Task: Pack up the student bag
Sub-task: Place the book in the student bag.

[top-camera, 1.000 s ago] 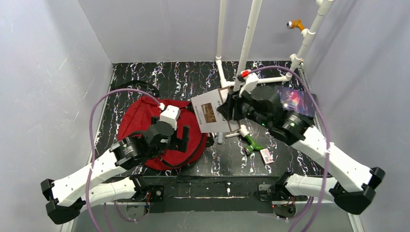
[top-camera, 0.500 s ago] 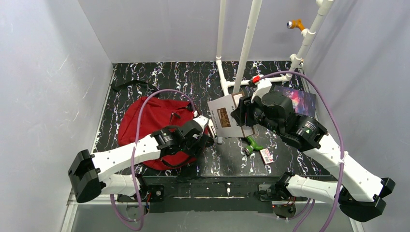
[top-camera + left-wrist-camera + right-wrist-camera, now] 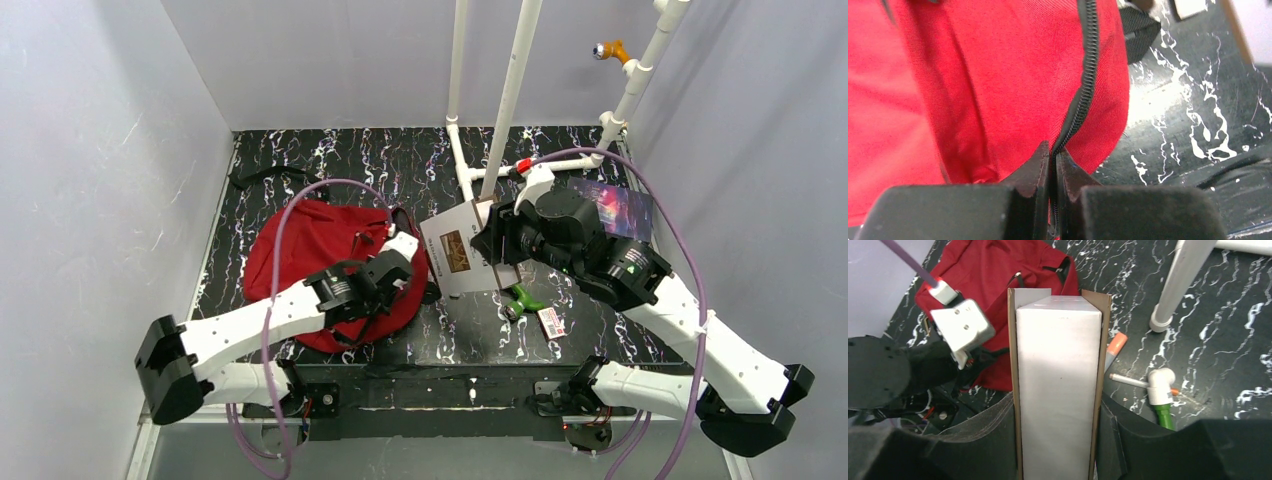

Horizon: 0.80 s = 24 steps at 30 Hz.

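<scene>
While left gripper [image 3: 1053,156] pinches red student bag's [image 3: 973,75] black zipper [image 3: 1088,75], right gripper [image 3: 1055,412] clamps book [image 3: 1058,350]

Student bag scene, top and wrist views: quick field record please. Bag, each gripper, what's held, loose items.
student bag: red, lying flat, left of centre
left gripper: shut, pinching the bag's black zipper edge
right gripper: shut on the white book
white book: with brown-edged covers, just right of the bag
loose items: green-handled tool, small label card, dark book
</scene>
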{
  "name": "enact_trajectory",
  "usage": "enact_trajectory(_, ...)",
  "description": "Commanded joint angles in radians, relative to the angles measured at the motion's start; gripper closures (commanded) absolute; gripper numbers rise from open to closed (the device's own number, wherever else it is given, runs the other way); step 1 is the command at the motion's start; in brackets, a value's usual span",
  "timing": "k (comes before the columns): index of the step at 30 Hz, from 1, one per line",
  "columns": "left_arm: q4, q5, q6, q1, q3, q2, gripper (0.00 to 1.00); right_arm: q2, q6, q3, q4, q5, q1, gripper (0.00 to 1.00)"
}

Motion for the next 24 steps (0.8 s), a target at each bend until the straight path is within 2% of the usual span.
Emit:
enact_trajectory(1,-0.014,-0.213,0.002,0.004,0.029,-0.157,1.0,0.013,0.07,0.03,0.066,-0.101,0.0,0.82)
enact_trajectory(3,0.049,-0.245,0.022,0.004,0.007,-0.224,1.0,0.022,0.103,0.022,0.107,-0.167,0.0,0.83)
enact_trajectory(5,0.133,-0.213,0.075,0.004,-0.016,-0.278,1.0,0.022,0.132,-0.001,0.158,-0.231,0.0,0.83)
enact_trajectory(9,0.179,-0.045,0.115,0.005,0.006,-0.304,1.0,0.043,0.122,0.007,0.136,-0.245,-0.001,0.84)
enact_trajectory(13,0.175,0.193,0.054,0.043,0.053,-0.249,1.0,0.067,0.089,0.042,0.052,-0.163,-0.001,0.86)
enact_trajectory(14,0.145,0.19,0.013,0.051,0.081,-0.229,1.0,0.071,0.089,0.047,0.043,-0.161,-0.001,0.86)
enact_trajectory(16,0.073,0.083,-0.051,0.055,0.129,-0.209,1.0,0.076,0.111,0.047,0.043,-0.164,-0.001,0.87)
enact_trajectory(20,0.093,-0.1,-0.013,0.056,0.13,-0.279,1.0,0.08,0.326,-0.005,0.07,-0.147,-0.005,0.87)
enact_trajectory(22,0.15,-0.089,0.03,0.059,0.111,-0.338,1.0,0.064,0.48,-0.122,0.225,-0.211,-0.01,0.89)
enact_trajectory(24,0.162,-0.063,0.039,0.061,0.117,-0.365,1.0,0.055,0.627,-0.24,0.465,-0.284,-0.021,0.95)
